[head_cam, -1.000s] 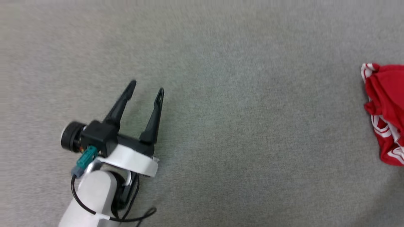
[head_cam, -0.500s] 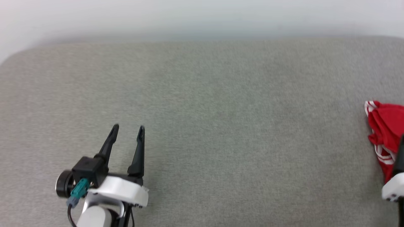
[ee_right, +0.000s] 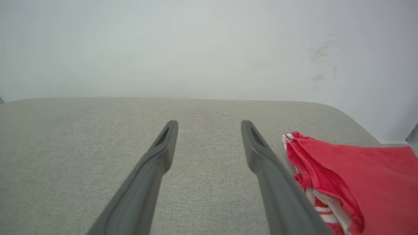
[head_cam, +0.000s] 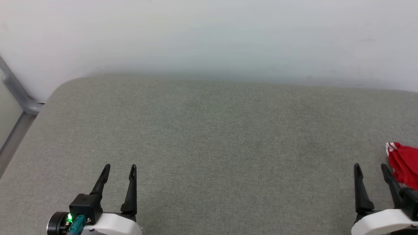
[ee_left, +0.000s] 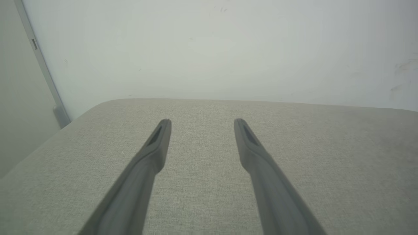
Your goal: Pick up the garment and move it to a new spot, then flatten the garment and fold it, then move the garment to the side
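The garment (ee_right: 359, 169) lies by the right edge of the grey cloth-covered table (head_cam: 209, 130), towards the far right corner. It sits just beside the outer finger of the right claw (head_cam: 370, 165), and I cannot tell whether they touch. In the right wrist view it shows a smooth, flat red top, with rumpled layers and striped trim (ee_right: 321, 209) along the side facing the claw. No lettering shows.

Both claws are wide open and hold nothing. The left claw (head_cam: 120, 167) hangs over bare cloth near the front left corner, well apart from the garment.

I judge the garment light, soft and limp. It should sag and unfold if lifted by one point, and the thin knit may slip between smooth fingers unless several layers are pinched together. The rumpled side nearest the right claw looks the easiest place to take hold, since the layers stand up there. The flat top gives little to catch. The trimmed hems look thicker and firmer, so they should hold better in a pinch. To carry it in shape, taking two spread points along one side would suit better than a single grab.
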